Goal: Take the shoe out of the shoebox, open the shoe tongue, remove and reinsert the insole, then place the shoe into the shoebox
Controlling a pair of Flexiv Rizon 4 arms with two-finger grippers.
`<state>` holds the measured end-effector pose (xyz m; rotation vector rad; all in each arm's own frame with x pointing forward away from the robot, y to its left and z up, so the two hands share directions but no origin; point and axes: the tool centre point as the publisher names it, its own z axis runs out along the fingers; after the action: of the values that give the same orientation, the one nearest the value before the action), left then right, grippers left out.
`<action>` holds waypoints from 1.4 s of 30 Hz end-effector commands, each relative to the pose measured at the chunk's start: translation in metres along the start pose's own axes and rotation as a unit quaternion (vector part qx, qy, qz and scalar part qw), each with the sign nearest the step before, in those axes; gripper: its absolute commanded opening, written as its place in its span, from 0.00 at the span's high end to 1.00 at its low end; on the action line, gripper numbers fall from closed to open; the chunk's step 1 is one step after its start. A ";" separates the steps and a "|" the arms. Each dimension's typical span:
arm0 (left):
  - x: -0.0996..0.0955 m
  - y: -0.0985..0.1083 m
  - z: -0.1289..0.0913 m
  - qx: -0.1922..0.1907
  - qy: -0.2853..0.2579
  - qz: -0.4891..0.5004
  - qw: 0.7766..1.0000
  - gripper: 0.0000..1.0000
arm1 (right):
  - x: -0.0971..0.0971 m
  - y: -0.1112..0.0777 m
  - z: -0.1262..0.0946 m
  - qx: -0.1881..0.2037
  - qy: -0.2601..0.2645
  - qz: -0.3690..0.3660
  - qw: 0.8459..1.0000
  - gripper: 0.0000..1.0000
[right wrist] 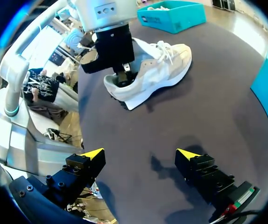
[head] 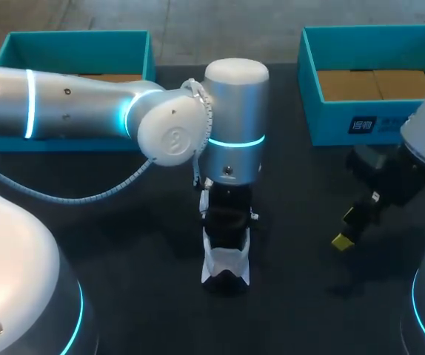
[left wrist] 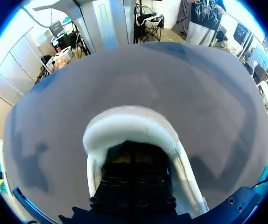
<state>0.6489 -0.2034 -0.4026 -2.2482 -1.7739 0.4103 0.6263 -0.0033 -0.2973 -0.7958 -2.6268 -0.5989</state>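
Left hand (right wrist: 123,76) inside the shoe (right wrist: 155,70), right hand (right wrist: 138,153) spread wide

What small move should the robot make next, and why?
Probably bring the right gripper to the shoe at its toe, to steady it: the left gripper is down in its heel opening, while the right one hangs open, apart from it.

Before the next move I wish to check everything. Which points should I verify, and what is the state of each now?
1. Shoe stands on the table: ok.
2. Left gripper reaches into the shoe's heel opening: ok.
3. Insole held by the left gripper: cannot tell.
4. Right gripper open, apart from the shoe: ok.
5. Shoebox at far right open, without the shoe: ok.
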 end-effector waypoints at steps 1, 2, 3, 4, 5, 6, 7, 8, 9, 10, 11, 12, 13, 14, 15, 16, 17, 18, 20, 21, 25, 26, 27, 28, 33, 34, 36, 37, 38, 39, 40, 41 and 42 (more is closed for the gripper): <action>0.011 -0.004 -0.013 -0.023 -0.013 -0.002 1.000 1.00 | 0.001 -0.001 0.000 0.000 -0.002 0.000 1.000 0.00; 0.013 -0.004 -0.018 -0.030 -0.018 -0.004 0.999 1.00 | 0.001 -0.001 0.000 0.000 -0.002 0.000 1.000 0.00; 0.014 -0.004 -0.022 -0.039 -0.018 -0.005 0.999 1.00 | 0.001 -0.001 0.000 0.000 -0.002 0.000 1.000 0.00; 0.015 -0.004 -0.026 -0.047 -0.019 -0.008 0.999 1.00 | 0.001 -0.001 0.000 0.000 -0.002 0.000 1.000 0.00; 0.016 -0.004 -0.031 -0.052 -0.022 -0.009 0.998 1.00 | 0.001 -0.001 0.000 0.000 -0.002 0.000 1.000 0.00; 0.016 -0.003 -0.035 -0.057 -0.024 -0.010 0.998 1.00 | 0.001 -0.001 0.000 0.000 -0.002 0.000 1.000 0.00; 0.017 -0.003 -0.037 -0.060 -0.024 -0.011 0.998 1.00 | 0.001 -0.001 0.000 0.000 -0.002 0.000 1.000 0.00; 0.018 -0.002 -0.041 -0.067 -0.025 -0.012 0.997 1.00 | 0.001 -0.001 0.000 0.000 -0.002 0.000 1.000 0.00; 0.018 -0.001 -0.043 -0.069 -0.026 -0.012 0.997 1.00 | 0.001 -0.001 0.000 0.000 -0.002 0.000 1.000 0.00; 0.019 -0.001 -0.045 -0.073 -0.026 -0.011 0.997 1.00 | 0.001 -0.001 0.000 0.000 -0.002 0.000 1.000 0.00; 0.019 -0.001 -0.046 -0.076 -0.026 -0.012 0.997 1.00 | 0.001 -0.001 0.000 0.000 -0.002 0.000 1.000 0.00; 0.019 -0.001 -0.048 -0.077 -0.026 -0.012 0.997 1.00 | 0.001 -0.001 0.000 0.000 -0.002 0.000 1.000 0.00; 0.020 -0.001 -0.049 -0.078 -0.026 -0.011 0.997 1.00 | 0.001 -0.001 0.000 0.000 -0.002 0.000 1.000 0.00; 0.020 0.000 -0.050 -0.079 -0.024 -0.011 0.997 1.00 | 0.001 -0.001 0.000 0.000 -0.002 0.000 1.000 0.00; 0.020 0.000 -0.051 -0.074 -0.021 -0.010 0.997 1.00 | 0.001 -0.001 0.000 0.000 -0.002 0.000 1.000 0.00; 0.021 0.001 -0.051 -0.069 -0.015 -0.007 0.997 1.00 | 0.001 -0.001 0.000 0.000 -0.002 0.000 1.000 0.00; 0.021 0.001 -0.049 -0.065 -0.007 -0.004 0.998 1.00 | 0.001 -0.001 0.000 0.000 -0.002 0.000 1.000 0.00; 0.021 0.001 -0.047 -0.062 -0.003 -0.003 0.998 1.00 | 0.001 -0.001 0.000 0.000 -0.002 0.000 1.000 0.00; 0.020 0.001 -0.041 -0.055 0.007 0.000 0.998 1.00 | 0.001 -0.001 0.000 0.000 -0.002 0.000 1.000 0.00; 0.019 0.002 -0.036 -0.048 0.014 0.001 0.999 1.00 | 0.001 -0.001 0.000 0.000 -0.002 0.000 1.000 0.00; 0.016 0.004 -0.021 -0.032 0.030 -0.002 0.999 1.00 | 0.001 -0.001 0.000 0.000 -0.002 0.000 1.000 0.00; 0.016 0.004 -0.017 -0.026 0.035 -0.002 0.999 1.00 | 0.001 -0.001 0.000 0.000 -0.002 0.000 1.000 0.00; 0.016 0.005 -0.014 -0.022 0.038 -0.002 0.999 1.00 | 0.001 -0.001 0.000 0.000 -0.002 0.000 1.000 0.00; 0.016 0.005 -0.011 -0.019 0.044 -0.002 0.999 1.00 | 0.001 -0.001 0.000 0.000 -0.002 0.000 1.000 0.00; 0.017 0.004 0.001 -0.002 0.057 0.000 0.998 1.00 | 0.001 -0.001 0.000 0.000 -0.002 0.000 1.000 0.00; 0.017 0.003 0.002 -0.002 0.060 0.001 0.998 1.00 | 0.001 -0.001 0.000 0.000 -0.002 0.000 1.000 0.00; 0.018 0.002 0.006 0.000 0.063 0.002 0.998 1.00 | 0.001 -0.001 0.000 0.000 -0.002 0.000 1.000 0.00; 0.018 0.002 0.007 0.000 0.063 0.002 0.998 1.00 | 0.001 -0.001 0.000 0.000 -0.002 0.000 1.000 0.00; 0.018 0.002 0.008 -0.001 0.061 0.001 0.998 1.00 | 0.001 -0.001 0.000 0.000 -0.002 0.000 1.000 0.00; 0.018 0.002 0.008 -0.003 0.056 0.000 0.998 1.00 | 0.001 -0.001 0.000 0.000 -0.002 0.000 1.000 0.00; 0.018 0.002 0.008 -0.006 0.052 -0.003 0.999 1.00 | 0.001 -0.001 0.000 0.000 -0.002 0.000 1.000 0.00; 0.018 0.003 0.008 -0.008 0.046 -0.005 0.999 1.00 | 0.001 -0.001 0.000 0.000 -0.002 0.000 1.000 0.00; 0.019 0.003 0.008 -0.009 0.042 -0.006 0.999 1.00 | 0.001 -0.001 0.000 0.000 -0.002 0.000 1.000 0.00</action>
<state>0.6536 -0.1883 -0.4058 -2.2192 -1.7384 0.2767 0.6262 -0.0035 -0.2974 -0.7964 -2.6269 -0.5993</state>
